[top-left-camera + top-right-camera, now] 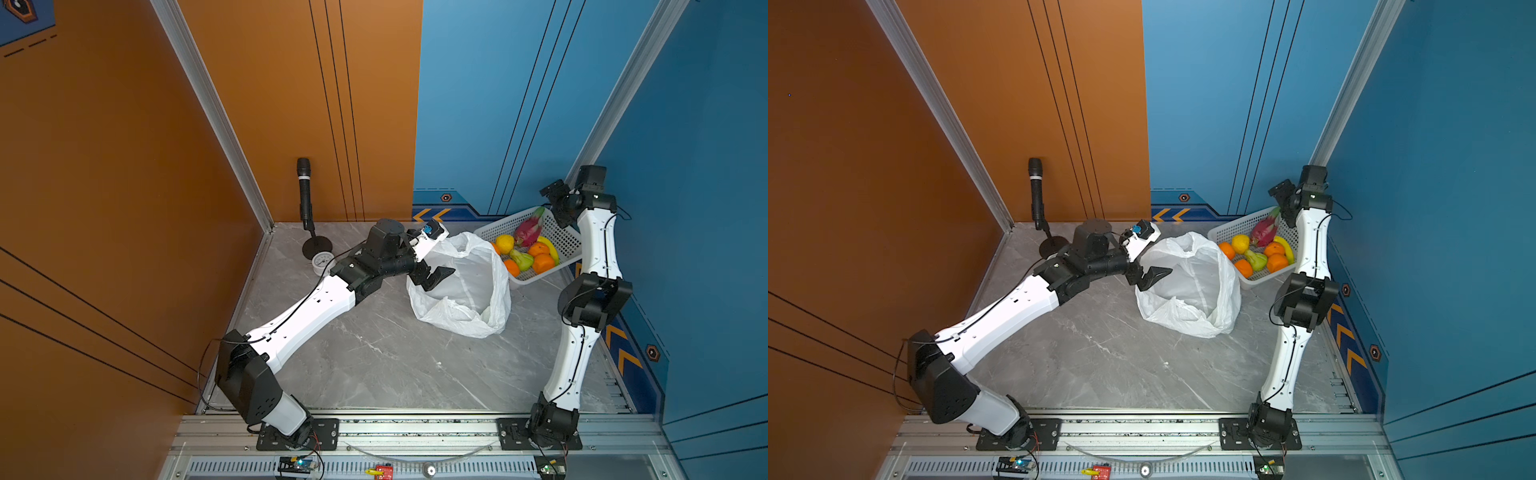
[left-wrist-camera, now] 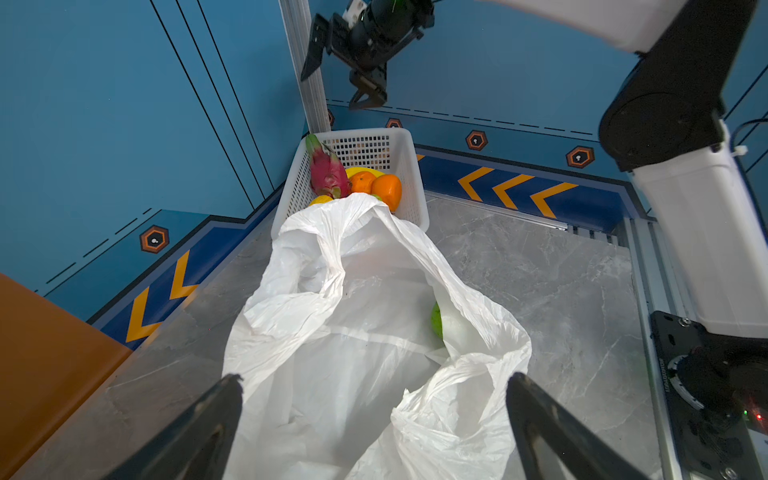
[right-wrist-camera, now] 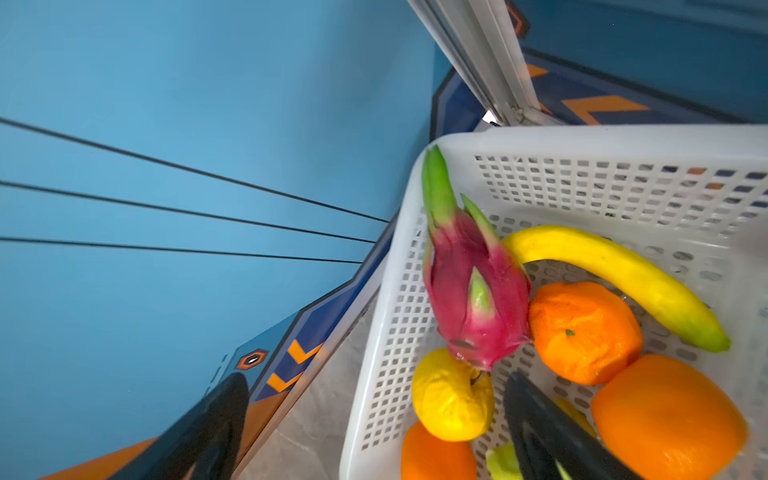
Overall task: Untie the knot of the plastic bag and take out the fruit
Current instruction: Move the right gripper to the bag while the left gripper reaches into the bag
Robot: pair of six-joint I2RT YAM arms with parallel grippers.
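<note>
Where the grey marbled surface (image 1: 374,357) runs up to the blue wall (image 1: 478,104), the plastic bag (image 1: 465,291) sits slumped with its mouth gaping upward and its handles loose. In the left wrist view a single green fruit (image 2: 435,320) lies inside the bag against its side, half veiled by the film.

The white perforated basket (image 1: 559,243) stands just beside the bag, in the far right corner. The bag's edge overlaps the basket's near end in both top views; contact cannot be confirmed. Basket contents:
- a dragon fruit (image 3: 469,291) leaning against the side wall near a corner
- a banana (image 3: 615,274)
- a yellow round fruit (image 3: 451,399)
- a green pear (image 1: 523,259)
- several oranges (image 1: 542,262)

The left claw (image 2: 374,377) is spread wide at the bag's left rim, pointing across the open mouth, with nothing between its fingers. Whether a finger touches the film cannot be told.

The right claw (image 3: 374,380) hangs above the basket's far end, by the dragon fruit. It too is spread and empty, one finger over the fruit and one outside the basket wall.
</note>
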